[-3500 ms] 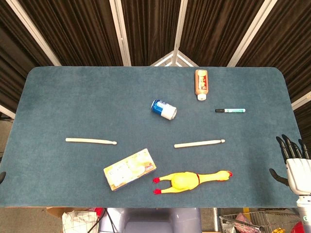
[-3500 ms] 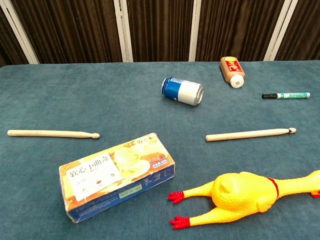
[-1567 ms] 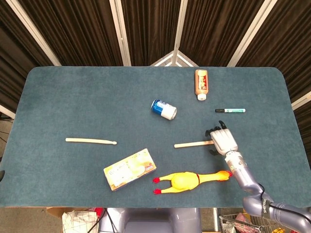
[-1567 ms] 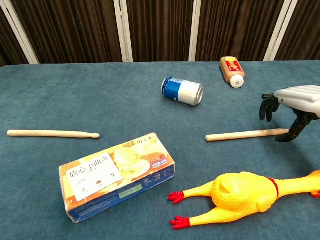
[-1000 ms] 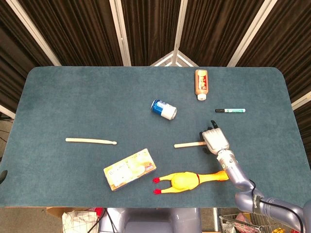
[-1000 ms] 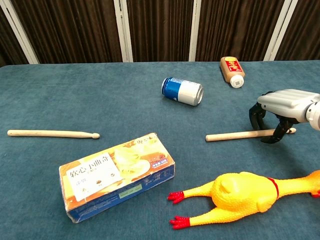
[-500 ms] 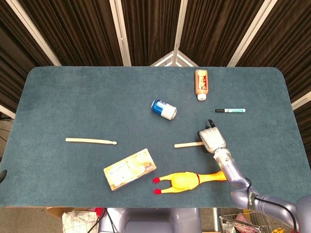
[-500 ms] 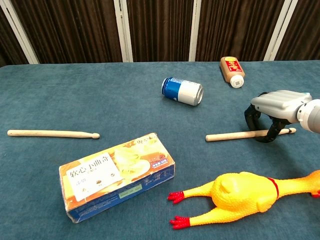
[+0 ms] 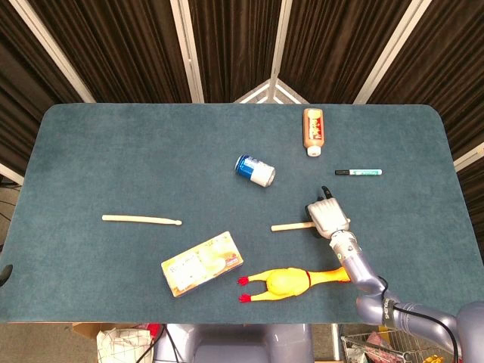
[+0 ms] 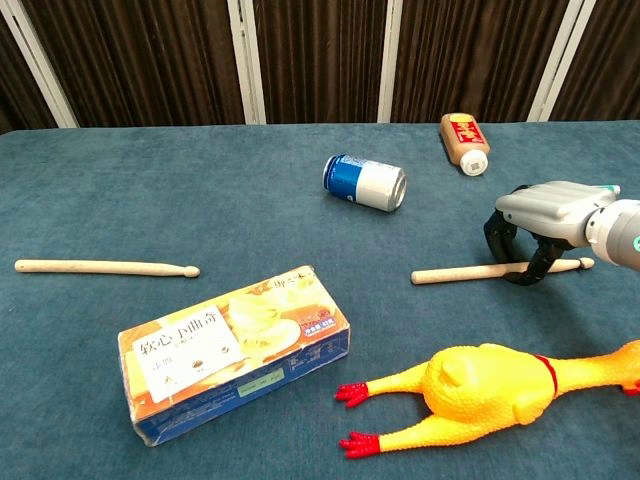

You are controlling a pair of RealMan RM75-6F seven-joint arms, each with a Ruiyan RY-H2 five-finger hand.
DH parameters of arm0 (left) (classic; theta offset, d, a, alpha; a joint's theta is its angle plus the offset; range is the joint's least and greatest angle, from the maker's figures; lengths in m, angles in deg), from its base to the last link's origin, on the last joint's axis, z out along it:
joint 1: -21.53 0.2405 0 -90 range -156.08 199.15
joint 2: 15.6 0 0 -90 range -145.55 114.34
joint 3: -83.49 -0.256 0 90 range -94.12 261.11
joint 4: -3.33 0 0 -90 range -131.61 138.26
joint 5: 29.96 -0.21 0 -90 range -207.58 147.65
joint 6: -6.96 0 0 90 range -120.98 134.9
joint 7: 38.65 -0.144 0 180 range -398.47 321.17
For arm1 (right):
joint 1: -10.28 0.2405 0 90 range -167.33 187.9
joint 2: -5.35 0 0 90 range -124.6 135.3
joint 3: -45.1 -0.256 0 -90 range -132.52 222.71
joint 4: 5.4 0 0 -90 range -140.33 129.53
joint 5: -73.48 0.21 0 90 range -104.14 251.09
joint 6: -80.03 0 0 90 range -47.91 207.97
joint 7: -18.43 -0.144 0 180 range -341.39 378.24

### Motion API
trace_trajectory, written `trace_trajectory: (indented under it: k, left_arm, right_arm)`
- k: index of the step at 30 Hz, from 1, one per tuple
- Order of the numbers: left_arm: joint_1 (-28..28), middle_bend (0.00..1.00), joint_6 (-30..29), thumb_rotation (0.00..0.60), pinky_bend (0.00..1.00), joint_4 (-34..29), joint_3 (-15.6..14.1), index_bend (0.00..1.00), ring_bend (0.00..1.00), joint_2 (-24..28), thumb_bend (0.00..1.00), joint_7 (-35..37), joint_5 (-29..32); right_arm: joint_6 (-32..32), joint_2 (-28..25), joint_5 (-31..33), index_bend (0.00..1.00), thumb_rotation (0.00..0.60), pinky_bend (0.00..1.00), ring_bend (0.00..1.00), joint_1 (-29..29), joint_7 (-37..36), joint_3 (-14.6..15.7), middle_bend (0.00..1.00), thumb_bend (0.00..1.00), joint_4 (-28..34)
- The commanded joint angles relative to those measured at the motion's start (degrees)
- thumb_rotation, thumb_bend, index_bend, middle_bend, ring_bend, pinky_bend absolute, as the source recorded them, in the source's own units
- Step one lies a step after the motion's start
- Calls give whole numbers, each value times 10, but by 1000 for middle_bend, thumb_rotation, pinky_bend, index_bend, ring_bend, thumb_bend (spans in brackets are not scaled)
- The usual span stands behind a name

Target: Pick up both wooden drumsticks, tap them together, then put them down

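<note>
The right robot hand [image 10: 530,228] curls its fingers around the right drumstick [image 10: 470,271], which lies on the table [image 10: 300,215]; a firm grip cannot be confirmed.

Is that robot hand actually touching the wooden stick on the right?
Cannot tell. In the chest view the right hand curls its fingers around the right drumstick, which lies on the table, but no contact or gap shows plainly.

The box [image 10: 237,352] carries large Chinese characters that appear to read 软心小曲奇; other printing is too small to read.
</note>
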Motion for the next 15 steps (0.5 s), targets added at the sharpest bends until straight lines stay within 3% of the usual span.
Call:
trace_trajectory:
  k: [1,15]
  left_arm:
    - [0,0,1,600,0,0,0,71,0,0,387,0,0]
    - [-4,0,7,600,0,0,-1,71,0,-2,387,-3,2]
  right_arm:
    - [-1,1,0,584,600,0,313,1,2,2,528,375,0]
    - [-3,5,6,590,600,0,315,7,9,7,529,391,-3]
